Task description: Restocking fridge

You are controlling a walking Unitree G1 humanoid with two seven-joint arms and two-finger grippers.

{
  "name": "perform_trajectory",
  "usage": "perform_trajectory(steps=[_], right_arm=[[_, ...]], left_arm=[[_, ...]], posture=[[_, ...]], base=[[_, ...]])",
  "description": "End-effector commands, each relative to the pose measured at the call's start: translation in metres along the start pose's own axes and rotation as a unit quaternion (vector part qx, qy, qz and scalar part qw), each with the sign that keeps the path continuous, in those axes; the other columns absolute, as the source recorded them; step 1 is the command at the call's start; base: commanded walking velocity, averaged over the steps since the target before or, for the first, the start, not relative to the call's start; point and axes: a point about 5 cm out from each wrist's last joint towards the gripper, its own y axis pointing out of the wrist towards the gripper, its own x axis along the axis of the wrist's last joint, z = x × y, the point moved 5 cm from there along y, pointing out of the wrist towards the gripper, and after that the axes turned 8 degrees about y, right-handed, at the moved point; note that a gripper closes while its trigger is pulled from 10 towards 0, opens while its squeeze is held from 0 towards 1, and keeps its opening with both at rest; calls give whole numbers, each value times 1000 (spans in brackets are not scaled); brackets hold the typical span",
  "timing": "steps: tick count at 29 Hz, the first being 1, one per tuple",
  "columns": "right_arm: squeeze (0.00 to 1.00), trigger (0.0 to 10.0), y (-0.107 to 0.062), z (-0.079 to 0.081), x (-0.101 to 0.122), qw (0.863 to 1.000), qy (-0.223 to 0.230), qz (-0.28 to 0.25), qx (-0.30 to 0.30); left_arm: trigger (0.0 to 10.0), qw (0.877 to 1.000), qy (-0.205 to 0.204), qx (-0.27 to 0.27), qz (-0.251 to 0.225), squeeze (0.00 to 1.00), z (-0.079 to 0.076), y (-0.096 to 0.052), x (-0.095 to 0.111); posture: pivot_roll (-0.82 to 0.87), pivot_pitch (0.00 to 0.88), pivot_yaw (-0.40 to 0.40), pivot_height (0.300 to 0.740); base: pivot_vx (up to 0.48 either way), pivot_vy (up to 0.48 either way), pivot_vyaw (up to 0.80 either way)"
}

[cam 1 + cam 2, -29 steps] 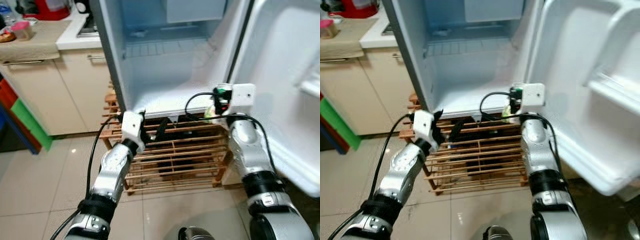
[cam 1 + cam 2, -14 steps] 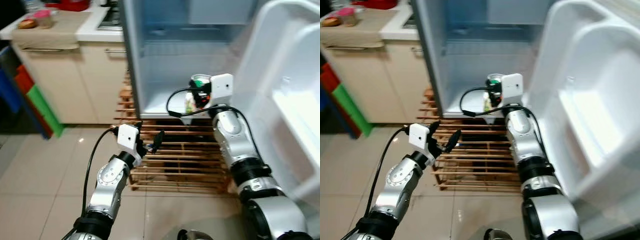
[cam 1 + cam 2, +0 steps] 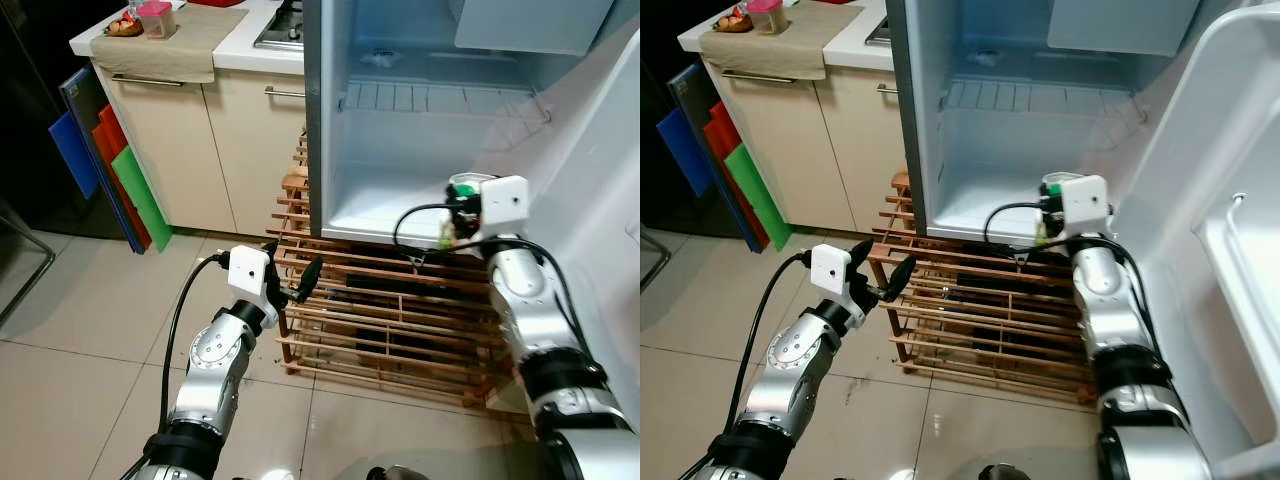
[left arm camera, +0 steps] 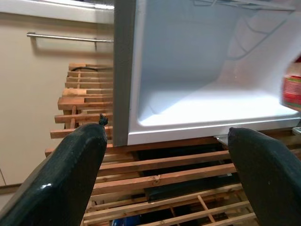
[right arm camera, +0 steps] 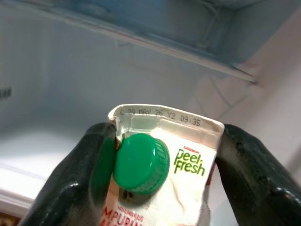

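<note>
Cardboard is what the right hand holds: its 2 fingers are closed on the upper sides of a juice carton, at the front edge of the open fridge. The carton is probably stiff but crushable, so a hold on its flat sides is best. The left hand is open and holds nothing, above the wooden rack. The right wrist view shows the green cap and printed date; the head views show the counter beyond.
</note>
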Motion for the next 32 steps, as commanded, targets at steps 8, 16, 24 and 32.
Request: perform_trajectory(steps=[8, 16, 24, 32], right_arm=[[0, 10000, -12, -39, 0, 998, -24, -2, -53], [0, 10000, -7, 15, 37, 997, 51, -64, 16], [0, 10000, 0, 60, 35, 984, 161, -36, 60], [0, 10000, 9, 75, 33, 984, 163, -18, 74]], left_arm=[[10000, 1000, -4, -6, 3, 0, 2, 6, 2], [10000, 1000, 10, -1, -1, 0, 6, 9, 7], [10000, 1000, 25, -15, -9, 0, -1, 13, 13], [10000, 996, 39, -61, -42, 0, -16, 16, 31]], posture=[[-130, 0, 35, 740], [-128, 0, 40, 740], [-117, 0, 37, 740], [-101, 0, 32, 740]], base=[[0, 0, 0], [0, 0, 0], [0, 0, 0], [0, 0, 0]])
